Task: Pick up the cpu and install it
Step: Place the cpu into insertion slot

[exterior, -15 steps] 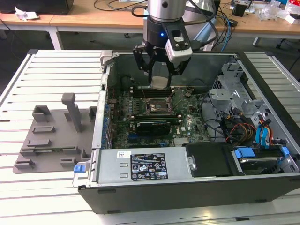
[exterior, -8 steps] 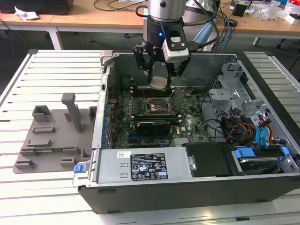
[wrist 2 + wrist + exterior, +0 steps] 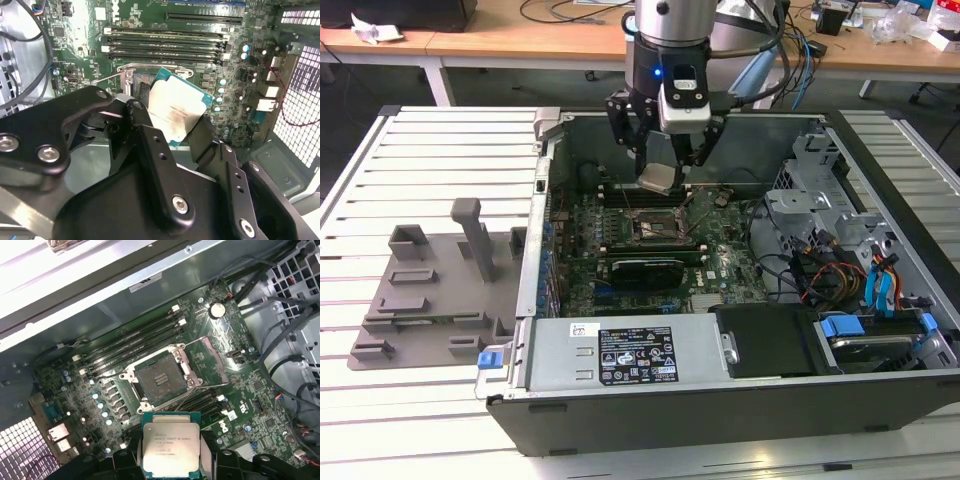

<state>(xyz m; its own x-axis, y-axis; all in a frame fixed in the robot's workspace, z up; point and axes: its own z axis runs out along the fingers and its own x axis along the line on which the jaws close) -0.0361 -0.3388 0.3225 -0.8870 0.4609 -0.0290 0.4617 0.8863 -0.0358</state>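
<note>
The cpu (image 3: 171, 442) is pinched by its edges between the fingers (image 3: 204, 134) of the gripper (image 3: 660, 172) and is held above the open socket (image 3: 160, 380) on the motherboard (image 3: 730, 265). The pickup is judged done; the seating is not yet done.

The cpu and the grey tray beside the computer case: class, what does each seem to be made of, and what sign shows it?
The cpu: pale silvery top with a dull sheen, likely metal, on a thin green board rim. The tray: uniform matt grey with moulded posts, probably plastic.
</note>
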